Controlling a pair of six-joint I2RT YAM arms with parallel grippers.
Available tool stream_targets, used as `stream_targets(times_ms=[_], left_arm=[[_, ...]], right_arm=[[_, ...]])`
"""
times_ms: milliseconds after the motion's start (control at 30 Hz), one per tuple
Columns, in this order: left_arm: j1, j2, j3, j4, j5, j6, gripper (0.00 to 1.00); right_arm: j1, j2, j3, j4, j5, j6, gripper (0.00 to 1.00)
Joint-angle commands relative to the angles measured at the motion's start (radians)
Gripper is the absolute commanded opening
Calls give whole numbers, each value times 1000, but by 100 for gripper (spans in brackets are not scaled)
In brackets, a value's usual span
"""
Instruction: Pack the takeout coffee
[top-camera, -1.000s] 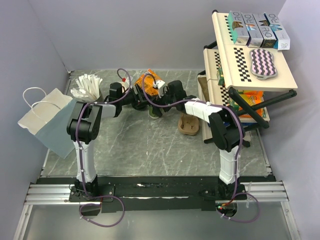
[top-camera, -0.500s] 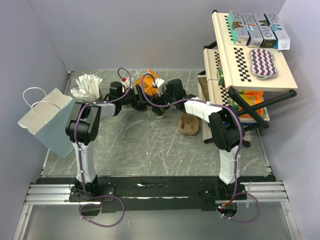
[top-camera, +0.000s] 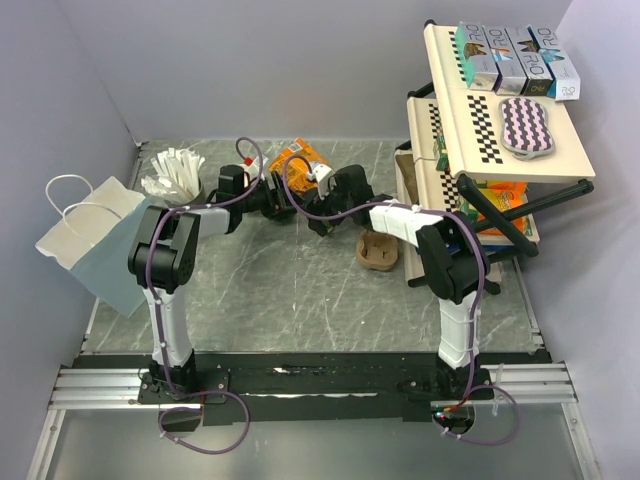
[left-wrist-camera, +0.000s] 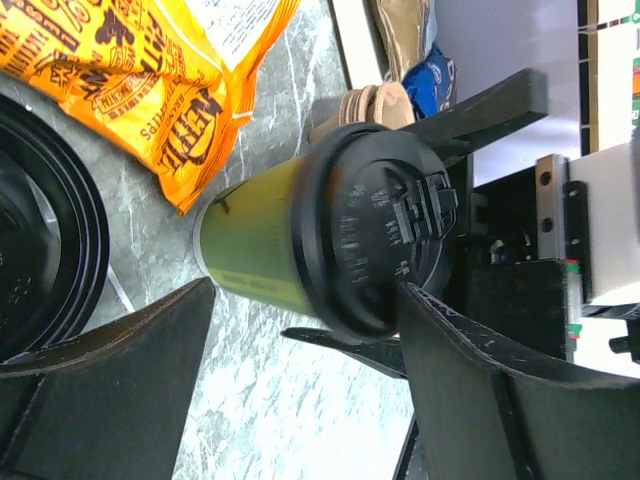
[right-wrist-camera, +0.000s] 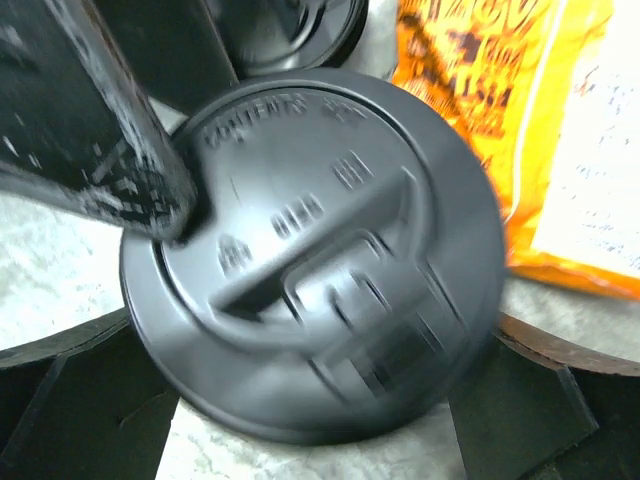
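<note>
The takeout coffee (left-wrist-camera: 300, 240) is a green-sided paper cup with a black lid (right-wrist-camera: 310, 260), standing on the marble table. My right gripper (right-wrist-camera: 315, 335) hangs over it, open, with one finger on each side of the lid. My left gripper (left-wrist-camera: 308, 290) is open too and reaches in from the side. One of its fingertips (right-wrist-camera: 150, 190) rests against the lid's rim. In the top view my left gripper (top-camera: 280, 205) and right gripper (top-camera: 322, 215) meet at the back middle of the table, and the cup is hidden beneath them.
An orange snack bag (top-camera: 300, 158) lies just behind the cup, with a stack of black lids (left-wrist-camera: 40, 260) beside it. A grey cup of white sticks (top-camera: 178, 172) and a paper bag (top-camera: 95, 240) are at the left. A brown cup carrier (top-camera: 378, 250) and a shelf rack (top-camera: 490, 130) are at the right.
The cup has shifted a little to the right and the right gripper now covers it in the top view. The left gripper barely moved.
</note>
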Motion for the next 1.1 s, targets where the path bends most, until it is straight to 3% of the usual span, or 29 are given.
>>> stream_targets(times_ms=[0, 300, 600, 1067], left_arm=[[-5, -55, -11, 14, 20, 14, 80], [-5, -64, -9, 9, 23, 18, 82], [-5, -119, 3, -95, -3, 89, 85], [-5, -162, -29, -166, 21, 135, 85]], right_arm=[[-6, -75, -20, 12, 4, 10, 100], [-16, -107, -9, -39, 7, 30, 100], [-38, -157, 15, -127, -53, 27, 100], [-50, -139, 0, -115, -71, 42, 97]])
